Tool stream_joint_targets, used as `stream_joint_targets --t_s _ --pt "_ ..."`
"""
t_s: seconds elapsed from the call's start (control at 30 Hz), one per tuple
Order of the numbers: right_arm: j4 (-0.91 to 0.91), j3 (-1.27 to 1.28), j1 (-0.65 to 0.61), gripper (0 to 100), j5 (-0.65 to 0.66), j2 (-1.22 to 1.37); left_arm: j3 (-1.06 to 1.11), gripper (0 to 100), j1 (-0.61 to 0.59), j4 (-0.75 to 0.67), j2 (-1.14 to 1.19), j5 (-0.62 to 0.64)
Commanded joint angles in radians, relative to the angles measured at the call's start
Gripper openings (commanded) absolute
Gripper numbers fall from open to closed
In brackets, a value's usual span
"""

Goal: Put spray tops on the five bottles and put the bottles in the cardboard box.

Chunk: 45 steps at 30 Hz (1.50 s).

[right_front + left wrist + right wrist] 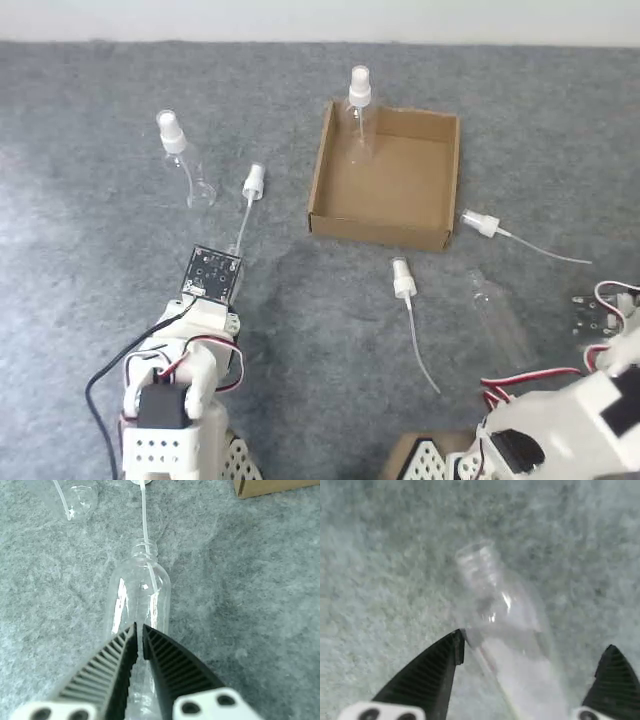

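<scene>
A clear uncapped bottle (140,592) lies on the grey felt, and the thin tube of a white spray top (254,183) runs into its neck. My left gripper (139,630) is shut just above this bottle's body, with nothing seen held between its fingers. A second uncapped bottle (507,625) (497,310) lies between the spread fingers of my open right gripper (535,645). One capped bottle (358,115) stands in the cardboard box (440,185). Another capped bottle (182,160) stands at the left.
Two loose spray tops lie near the box, one (404,280) in front of it and one (480,222) at its right corner, each trailing a long tube. The box corner (270,486) is close to the left arm's bottle.
</scene>
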Motion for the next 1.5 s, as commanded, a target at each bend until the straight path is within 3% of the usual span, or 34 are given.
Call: stream_joint_targets --t_s 0.0,0.17,0.33,0.53,0.63,0.83,1.0,1.17,1.47 --pt "-0.016 -0.003 0.013 24.5 -0.107 0.012 0.001 1 -0.006 0.021 -0.015 0.005" --pt "-0.012 0.026 0.010 9.0 -0.344 0.044 0.001 1 -0.003 0.021 -0.015 0.005" --pt "-0.015 0.026 -0.022 8.0 -0.626 0.035 0.001 1 -0.002 -0.051 -0.015 -0.018" --pt "-0.008 0.025 -0.099 5.8 -0.990 0.033 0.001 1 -0.002 -0.278 -0.017 -0.338" --pt "-0.005 0.025 -0.143 0.9 -1.123 0.033 -0.001 1 -0.008 -0.350 -0.014 -0.407" --pt "-0.005 0.031 -0.213 0.6 -1.287 0.005 -0.240 1 0.003 -0.158 0.008 -0.411" --pt "-0.005 0.034 -0.219 0.6 -1.390 -0.039 -0.512 1 0.144 -0.035 0.258 -0.413" --pt "-0.016 0.104 -0.219 0.6 -1.356 -0.067 -0.753 1 0.330 -0.075 0.740 -0.247" --pt "-0.030 0.117 -0.219 0.7 -1.353 -0.091 -1.185 1 0.600 -0.238 1.567 0.256"
